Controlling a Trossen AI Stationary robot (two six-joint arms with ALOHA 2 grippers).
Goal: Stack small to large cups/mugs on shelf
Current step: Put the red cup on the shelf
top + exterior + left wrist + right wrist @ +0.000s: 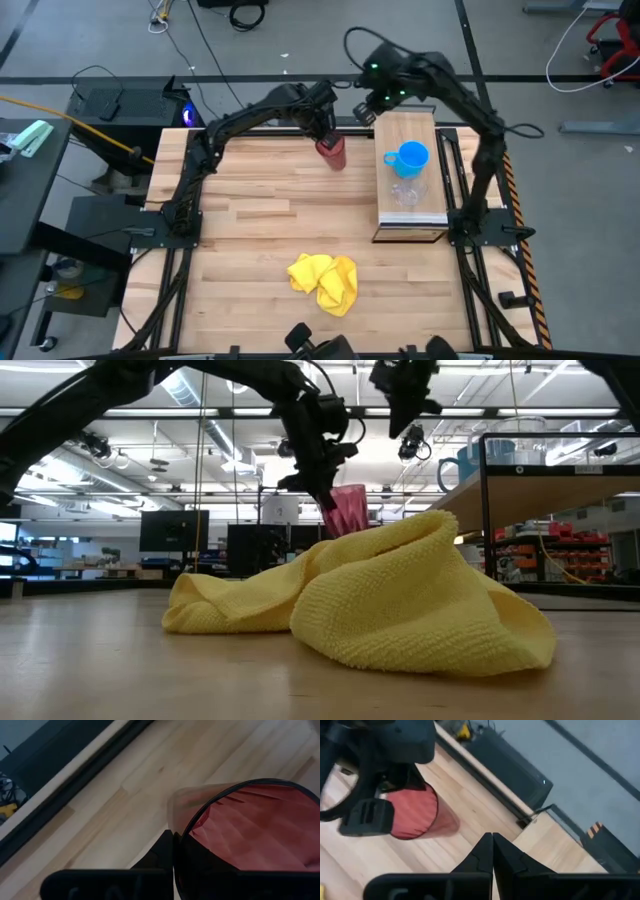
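Above the wooden table (260, 220), the red tumbler (332, 152) is clamped by the left gripper (328, 135), left of the shelf (410, 215), while the right gripper (364, 112) is closed and empty.

No text, label, brand or number can be read anywhere.

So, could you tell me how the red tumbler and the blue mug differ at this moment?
The red tumbler is gripped at its rim by the shut left gripper over the tabletop; the blue mug stands free on the shelf. The mug has a handle; the ribbed tumbler has none. Both are open-topped.
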